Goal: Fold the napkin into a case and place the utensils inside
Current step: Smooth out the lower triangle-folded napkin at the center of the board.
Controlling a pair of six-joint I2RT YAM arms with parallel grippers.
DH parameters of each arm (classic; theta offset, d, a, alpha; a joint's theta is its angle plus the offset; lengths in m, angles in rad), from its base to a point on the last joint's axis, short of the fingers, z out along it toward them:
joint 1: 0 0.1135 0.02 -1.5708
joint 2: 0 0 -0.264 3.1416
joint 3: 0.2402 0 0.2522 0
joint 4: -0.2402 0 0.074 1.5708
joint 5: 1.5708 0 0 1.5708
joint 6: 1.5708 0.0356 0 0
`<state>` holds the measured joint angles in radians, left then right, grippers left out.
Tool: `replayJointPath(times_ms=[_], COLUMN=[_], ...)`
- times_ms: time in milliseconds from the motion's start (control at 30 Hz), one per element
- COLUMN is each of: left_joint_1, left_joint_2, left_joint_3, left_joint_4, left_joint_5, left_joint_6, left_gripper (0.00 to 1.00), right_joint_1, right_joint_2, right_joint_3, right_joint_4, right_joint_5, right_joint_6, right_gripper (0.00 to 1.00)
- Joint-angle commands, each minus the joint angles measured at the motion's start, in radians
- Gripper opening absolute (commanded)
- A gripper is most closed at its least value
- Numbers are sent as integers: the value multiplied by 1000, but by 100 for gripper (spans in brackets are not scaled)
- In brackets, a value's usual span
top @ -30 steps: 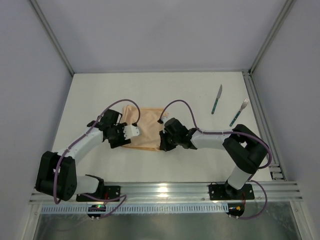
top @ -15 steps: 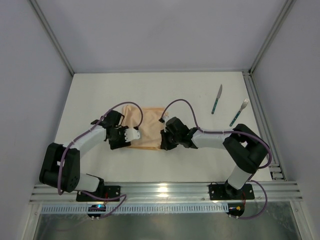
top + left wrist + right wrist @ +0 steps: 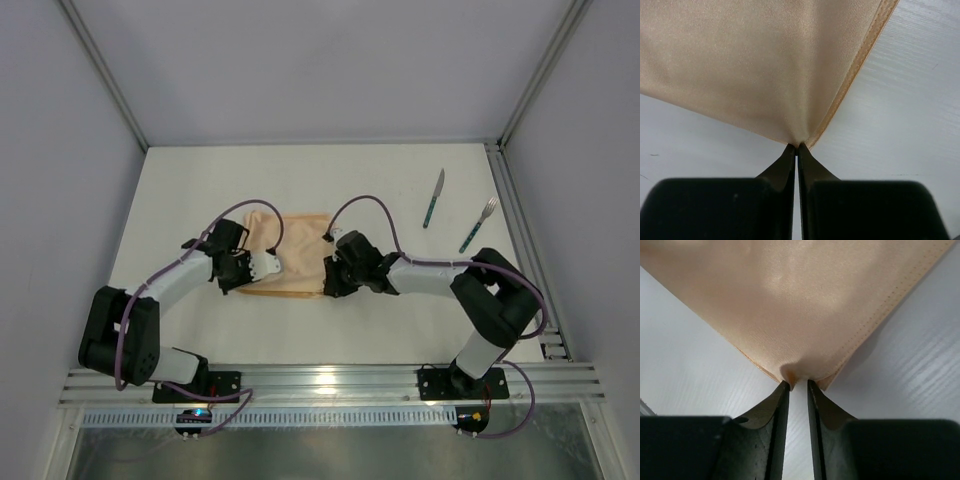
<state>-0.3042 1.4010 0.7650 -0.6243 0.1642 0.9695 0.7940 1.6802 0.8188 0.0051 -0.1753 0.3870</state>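
Left gripper is pinching a napkin corner tight; right gripper is sitting slightly parted at another corner. Folding is looking unfinished. Knife and fork are lying well apart from the cloth.

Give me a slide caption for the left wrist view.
Corner grab: the left fingers shut on a hemmed corner of the peach-orange napkin, against the white table.
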Motion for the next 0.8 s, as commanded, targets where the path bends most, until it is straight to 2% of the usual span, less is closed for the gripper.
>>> replayJointPath(times_ms=[0,167,400,767], left_joint_1=[-3,-3,-3,-3], left_joint_2=[-30,-30,-31,-46], left_joint_3=[31,34,46,56], left_joint_4=[8,0,-14,-31], left_joint_5=[-5,30,43,40], left_joint_6=[-54,-90,-114,-126], left_gripper=[0,0,0,0], right_joint_1=[-30,-45,10,28], right_joint_2=[-65,-140,-201,-53], right_joint_3=[-15,-95,-188,-130], right_joint_4=[-37,44,153,257], right_joint_5=[43,-12,42,77], right_joint_6=[-25,56,147,197], right_gripper=[26,35,36,36])
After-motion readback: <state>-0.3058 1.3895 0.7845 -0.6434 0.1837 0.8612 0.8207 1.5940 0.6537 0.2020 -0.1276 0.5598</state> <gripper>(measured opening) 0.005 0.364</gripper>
